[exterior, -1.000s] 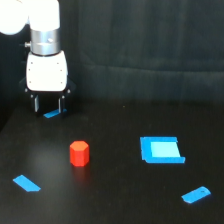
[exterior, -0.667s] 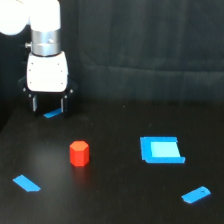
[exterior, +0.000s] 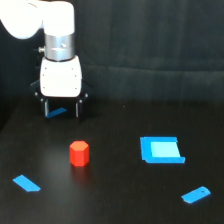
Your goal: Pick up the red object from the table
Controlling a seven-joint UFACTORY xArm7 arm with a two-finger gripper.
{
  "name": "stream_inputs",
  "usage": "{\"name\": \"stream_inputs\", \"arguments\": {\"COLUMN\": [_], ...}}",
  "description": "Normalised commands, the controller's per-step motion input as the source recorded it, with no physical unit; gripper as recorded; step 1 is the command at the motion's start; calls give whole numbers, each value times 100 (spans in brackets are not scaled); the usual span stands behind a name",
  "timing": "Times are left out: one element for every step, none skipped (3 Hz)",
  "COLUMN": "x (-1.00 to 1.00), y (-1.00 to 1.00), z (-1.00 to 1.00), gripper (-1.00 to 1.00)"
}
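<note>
The end effector (exterior: 62, 108) hung at the back of the desk (exterior: 115, 200), toward the exterior view's left, and its two dark fingers (exterior: 46, 108) stood spread with a clear gap between them, gripping nothing. Through that gap showed a small blue piece (exterior: 59, 112) lying on the desk just behind the fingers. The white arm (exterior: 60, 75) rose straight up from there and bent off toward the top left corner. And the red object (exterior: 79, 153)? It stood upright on the desk, in front of the end effector and a little toward the exterior view's right, well apart from the fingers, untouched. A flat blue square (exterior: 161, 150) lay off to the right of it, with open dark surface between the two. A narrow blue strip (exterior: 26, 183) lay near the front left, and another blue strip (exterior: 195, 194) sat tilted at the front right. Behind it all hung a dark backdrop (exterior: 150, 45).
</note>
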Motion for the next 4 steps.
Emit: {"name": "stream_inputs", "arguments": {"x": [55, 39, 38, 17], "y": [-77, -69, -82, -84], "z": [27, 23, 24, 18], "gripper": [100, 100, 98, 99]}}
